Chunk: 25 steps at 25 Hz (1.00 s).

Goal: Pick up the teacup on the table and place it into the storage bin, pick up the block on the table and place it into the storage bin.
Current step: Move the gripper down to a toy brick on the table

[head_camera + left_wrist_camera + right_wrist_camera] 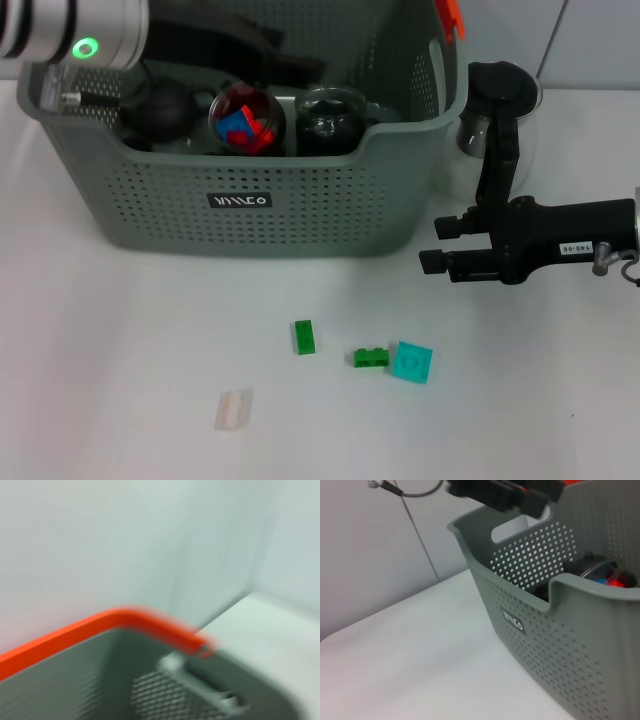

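The large grey perforated plastic storage bin (270, 195) stands at the far side of the plain white table (110, 380). A small black label (240, 200) on its near wall carries white lettering that cannot be made out; the same label (512, 621) in the right wrist view is no clearer. An orange handle clip (452, 17) shows at the bin's far right rim, and an orange edge (100, 627) runs along the rim in the left wrist view.

Inside the bin sit a clear glass jar with red and blue pieces (246, 120), a dark round object (165, 108) to its left and a dark glass vessel (330, 120) to its right.

On the table in front of the bin lie four small blocks: a green rectangular block (304, 337), a darker green studded block (371, 356) touching a flat teal square block (411, 361), and a pale translucent block (234, 410) nearer and to the left.

The left gripper (215, 40) is over the bin's interior at the far left, its silver arm bearing a lit green ring (86, 47); its jaws are apart.

The black right gripper (440, 243) hangs above the table just right of the bin, jaws apart and holding nothing, with a white tag (577, 248) of unreadable print on its body. Behind it stands a glass coffee pot with a black lid and handle (500, 110).
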Each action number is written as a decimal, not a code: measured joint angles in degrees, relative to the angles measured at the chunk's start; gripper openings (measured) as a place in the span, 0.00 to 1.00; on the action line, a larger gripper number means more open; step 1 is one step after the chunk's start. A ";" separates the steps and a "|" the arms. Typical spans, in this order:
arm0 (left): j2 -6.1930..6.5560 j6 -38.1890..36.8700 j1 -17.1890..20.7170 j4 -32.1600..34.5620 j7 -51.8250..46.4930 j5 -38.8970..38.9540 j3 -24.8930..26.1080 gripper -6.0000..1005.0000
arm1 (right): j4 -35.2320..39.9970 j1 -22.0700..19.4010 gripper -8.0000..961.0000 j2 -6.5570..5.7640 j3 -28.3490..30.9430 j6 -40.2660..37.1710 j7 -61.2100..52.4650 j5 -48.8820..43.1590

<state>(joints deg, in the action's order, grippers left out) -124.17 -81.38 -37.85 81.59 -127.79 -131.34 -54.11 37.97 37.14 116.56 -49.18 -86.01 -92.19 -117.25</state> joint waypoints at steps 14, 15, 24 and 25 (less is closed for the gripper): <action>-0.37 -25.63 10.25 -4.37 24.23 10.03 6.99 0.63 | 0.05 -0.29 0.67 0.00 -0.23 -0.45 -0.60 -0.18; -0.37 -26.99 10.45 -4.38 25.52 8.37 7.20 0.63 | 0.05 -0.30 0.67 -0.01 -0.23 -0.45 -0.61 -0.18; -0.55 -26.25 10.51 -6.55 39.24 -3.89 4.40 0.62 | -0.14 -0.49 0.67 -0.08 -0.21 -0.21 -0.51 -0.18; -0.48 -25.41 10.05 -7.20 39.26 -4.84 3.96 0.62 | -0.17 -0.58 0.67 -0.10 -0.20 -0.21 -0.47 -0.18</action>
<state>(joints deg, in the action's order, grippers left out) -124.65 -106.79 -27.80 74.39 -88.53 -136.18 -50.14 37.80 36.57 116.47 -49.37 -86.22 -92.66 -117.42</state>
